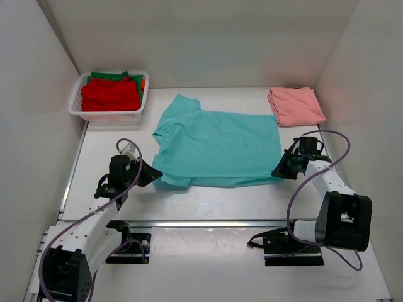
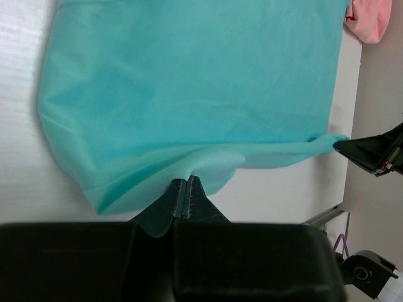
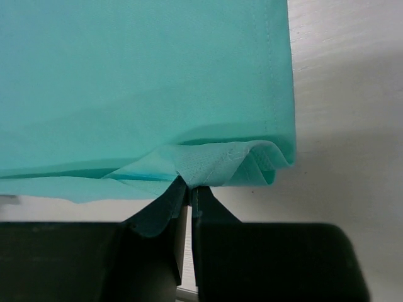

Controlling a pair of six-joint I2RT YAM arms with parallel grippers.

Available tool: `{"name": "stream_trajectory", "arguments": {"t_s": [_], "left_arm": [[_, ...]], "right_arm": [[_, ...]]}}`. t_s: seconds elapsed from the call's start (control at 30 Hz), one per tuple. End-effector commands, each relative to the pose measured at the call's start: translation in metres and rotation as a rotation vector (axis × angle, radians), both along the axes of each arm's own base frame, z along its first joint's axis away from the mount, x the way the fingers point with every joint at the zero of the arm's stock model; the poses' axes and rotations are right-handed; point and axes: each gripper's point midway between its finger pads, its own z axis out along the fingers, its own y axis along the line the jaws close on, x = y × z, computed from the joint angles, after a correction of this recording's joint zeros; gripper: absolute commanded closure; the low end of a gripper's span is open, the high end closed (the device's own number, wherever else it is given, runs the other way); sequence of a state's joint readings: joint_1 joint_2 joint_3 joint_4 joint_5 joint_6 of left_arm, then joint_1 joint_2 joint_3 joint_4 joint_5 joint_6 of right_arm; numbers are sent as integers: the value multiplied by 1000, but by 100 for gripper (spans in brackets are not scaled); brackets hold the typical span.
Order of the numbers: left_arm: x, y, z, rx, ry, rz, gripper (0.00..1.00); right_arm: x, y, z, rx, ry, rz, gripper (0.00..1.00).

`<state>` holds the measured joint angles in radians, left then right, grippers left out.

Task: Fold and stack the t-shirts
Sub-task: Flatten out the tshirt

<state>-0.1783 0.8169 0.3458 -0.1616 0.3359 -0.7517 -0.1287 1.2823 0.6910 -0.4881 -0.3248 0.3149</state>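
Note:
A teal t-shirt (image 1: pixel 214 148) lies spread flat in the middle of the table, collar to the left. My left gripper (image 1: pixel 153 173) is shut on its near left edge; in the left wrist view the cloth (image 2: pixel 189 94) bunches at the pinched tips (image 2: pixel 186 181). My right gripper (image 1: pixel 281 170) is shut on the shirt's near right hem corner, which wrinkles up in the right wrist view (image 3: pixel 227 160). A folded salmon pink t-shirt (image 1: pixel 295 106) lies at the far right. Red (image 1: pixel 110 94), green (image 1: pixel 113 75) and orange (image 1: pixel 143 83) shirts sit in the basket.
A white mesh basket (image 1: pixel 107 114) stands at the far left corner. White walls close in the table on the left, back and right. The metal rail (image 1: pixel 208 223) runs along the near edge by the arm bases.

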Motion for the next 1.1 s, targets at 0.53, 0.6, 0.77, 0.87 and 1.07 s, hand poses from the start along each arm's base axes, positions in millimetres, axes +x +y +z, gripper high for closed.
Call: {"name": "stream_trajectory", "arguments": {"t_s": [0.53, 0.6, 0.77, 0.87, 1.07], "left_arm": [[200, 15, 299, 211, -574, -24, 100], [181, 15, 267, 176, -548, -31, 100], [116, 1, 182, 152, -438, -110, 100], [70, 2, 132, 106, -356, -86, 100], [-12, 3, 43, 107, -187, -93, 100]], "right_arm": [[191, -2, 313, 77, -802, 106, 99], [179, -3, 277, 90, -754, 89, 100], [124, 4, 164, 81, -524, 97, 100], [76, 13, 110, 81, -392, 80, 99], [-6, 24, 39, 54, -153, 41, 100]]}}
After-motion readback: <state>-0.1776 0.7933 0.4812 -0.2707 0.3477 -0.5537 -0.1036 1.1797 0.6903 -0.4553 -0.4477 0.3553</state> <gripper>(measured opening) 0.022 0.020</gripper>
